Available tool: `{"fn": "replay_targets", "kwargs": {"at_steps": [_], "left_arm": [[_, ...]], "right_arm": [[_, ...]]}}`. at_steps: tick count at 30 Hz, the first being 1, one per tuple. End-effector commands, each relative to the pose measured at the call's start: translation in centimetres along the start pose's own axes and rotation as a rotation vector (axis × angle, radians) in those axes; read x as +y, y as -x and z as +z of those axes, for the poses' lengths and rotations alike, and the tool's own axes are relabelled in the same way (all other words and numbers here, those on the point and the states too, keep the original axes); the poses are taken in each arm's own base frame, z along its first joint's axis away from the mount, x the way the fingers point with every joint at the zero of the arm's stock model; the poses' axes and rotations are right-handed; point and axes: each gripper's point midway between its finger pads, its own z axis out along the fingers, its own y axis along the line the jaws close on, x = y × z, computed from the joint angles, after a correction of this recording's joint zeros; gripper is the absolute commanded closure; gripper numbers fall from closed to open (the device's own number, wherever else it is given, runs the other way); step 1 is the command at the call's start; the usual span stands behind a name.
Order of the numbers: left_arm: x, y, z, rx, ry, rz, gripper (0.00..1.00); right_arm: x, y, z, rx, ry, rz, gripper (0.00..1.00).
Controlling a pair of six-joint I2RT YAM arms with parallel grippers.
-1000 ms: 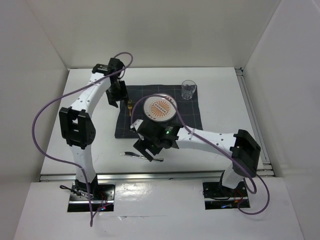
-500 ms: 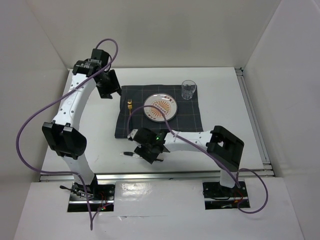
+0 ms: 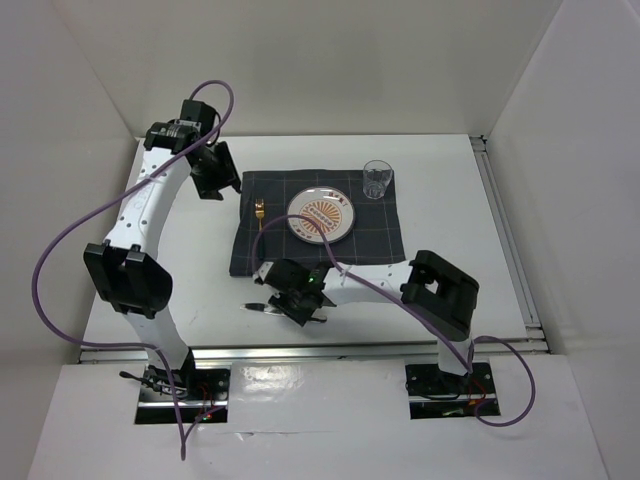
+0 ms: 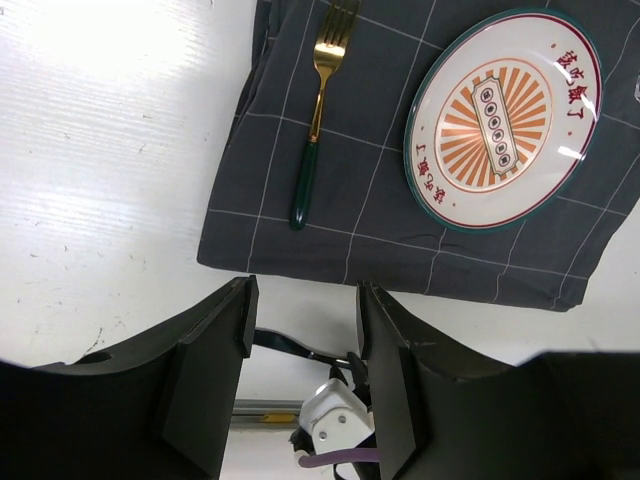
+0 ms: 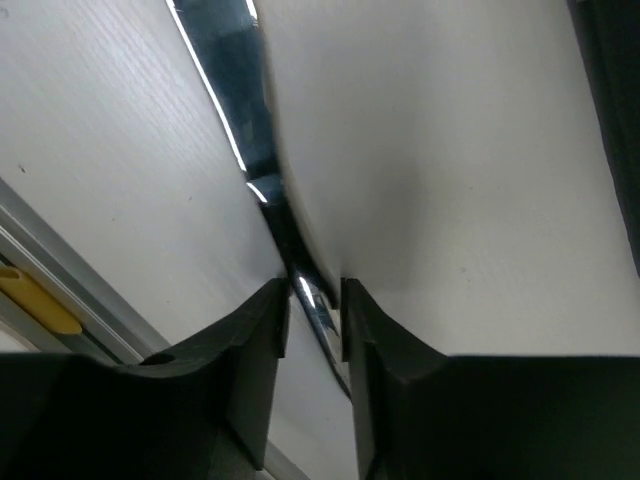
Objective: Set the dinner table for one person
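one knife point(image 5: 230, 80) now between narrower jaws of right tool point(image 5: 314, 298)

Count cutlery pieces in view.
2. Gold fork on the grey cloth, left of the plate; dark utensil on the white table, straddled by the right gripper. More may hide under the arms.

Cloth point(image 4: 380, 210): dark grey, thin pale grid. Plate point(image 4: 505, 118): white, dark green rim, orange sunburst centre, red characters at edge. Fork point(image 4: 315, 110): gold head, dark green handle. Glass point(image 3: 377, 180): clear. Knife point(image 5: 225, 60): dark, bright glints. Surface point(image 4: 110, 170): matte white. Arms point(image 3: 148, 205): white, black joints.
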Motion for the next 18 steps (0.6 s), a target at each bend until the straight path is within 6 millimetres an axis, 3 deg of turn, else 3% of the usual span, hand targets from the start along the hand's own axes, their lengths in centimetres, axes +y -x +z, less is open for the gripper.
{"fn": "replay_targets", "kwargs": {"at_steps": [1,7,11,18], "left_arm": [[0.0,0.2,-1.6,-0.028,-0.028,0.002,0.39],[0.8,0.3,-1.1,-0.023,-0.014,-0.014,0.39],[0.9,0.4,-1.2,-0.024,-0.030,-0.023,0.39],[1.1,1.5,-1.6,-0.048,-0.033,-0.029,0.39]], "right_arm": [[0.0,-1.6,2.4,0.045,-0.013,-0.008,0.64],[0.5,-1.8,1.8,0.049,-0.008,-0.059,0.84],[0.3,0.4,-0.1,-0.020,-0.023,-0.065,0.98],[1.1,3.0,-4.8,-0.114,-0.022,-0.092,1.00]]}}
